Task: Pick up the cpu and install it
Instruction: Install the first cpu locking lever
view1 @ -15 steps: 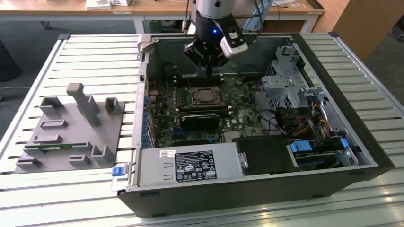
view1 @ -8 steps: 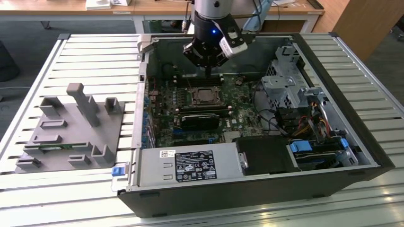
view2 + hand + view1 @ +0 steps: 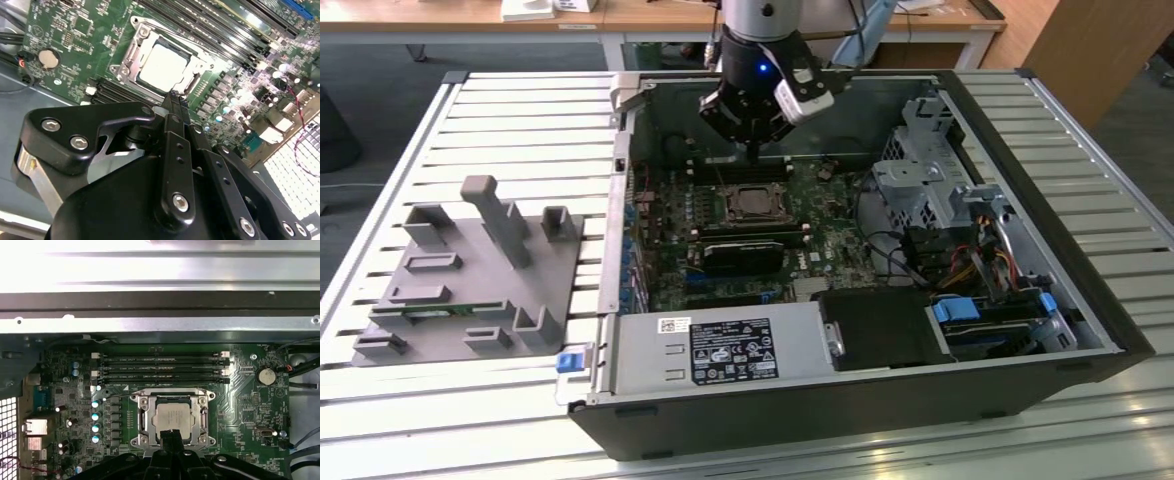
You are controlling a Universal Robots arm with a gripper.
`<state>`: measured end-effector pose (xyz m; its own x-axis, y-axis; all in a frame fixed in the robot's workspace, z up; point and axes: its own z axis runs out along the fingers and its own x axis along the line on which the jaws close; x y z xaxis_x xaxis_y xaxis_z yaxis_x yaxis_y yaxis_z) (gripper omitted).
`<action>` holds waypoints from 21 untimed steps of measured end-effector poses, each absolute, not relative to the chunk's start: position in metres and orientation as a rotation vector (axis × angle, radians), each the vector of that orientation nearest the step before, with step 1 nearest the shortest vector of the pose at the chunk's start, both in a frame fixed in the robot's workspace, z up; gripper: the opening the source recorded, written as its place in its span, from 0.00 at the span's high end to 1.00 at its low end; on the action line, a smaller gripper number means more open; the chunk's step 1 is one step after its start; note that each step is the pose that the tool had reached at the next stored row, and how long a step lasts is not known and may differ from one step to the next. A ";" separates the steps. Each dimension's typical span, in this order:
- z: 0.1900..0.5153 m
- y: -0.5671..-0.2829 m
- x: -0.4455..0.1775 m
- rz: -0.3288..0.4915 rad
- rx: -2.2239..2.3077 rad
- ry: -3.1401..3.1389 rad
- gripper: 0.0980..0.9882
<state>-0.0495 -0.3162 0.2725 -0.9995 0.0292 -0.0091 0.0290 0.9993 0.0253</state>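
The cpu (image 3: 750, 203), a small square chip with a silvery top, lies flat in its metal socket frame (image 3: 145, 415) on the green motherboard (image 3: 667, 270) inside the open computer case. The chip also shows in both wrist views (image 3: 162, 67) (image 3: 175, 416). My gripper (image 3: 754, 155) hangs just above the board, its tip beside the socket's edge (image 3: 175, 97) (image 3: 172, 435). The two black fingers are pressed together with nothing between them. They do not touch the chip.
A black heatsink block (image 3: 740, 255) lies on the board near the socket, and memory slots (image 3: 160, 367) run along its other side. The power supply (image 3: 720, 350), drive cage (image 3: 927, 180) and cables (image 3: 907, 255) crowd the case. A grey fixture tray (image 3: 467, 280) sits at the exterior view's left.
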 end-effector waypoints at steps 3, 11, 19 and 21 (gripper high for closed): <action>0.272 -0.316 -0.054 0.040 0.045 3.132 0.99; 0.272 -0.316 -0.060 0.040 0.045 3.132 0.99; 0.271 -0.316 -0.076 0.040 0.045 3.132 0.99; 0.270 -0.316 -0.080 0.040 0.046 3.131 0.99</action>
<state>-0.0804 -0.3162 0.2705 -0.9995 0.0292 -0.0092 0.0289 0.9993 0.0255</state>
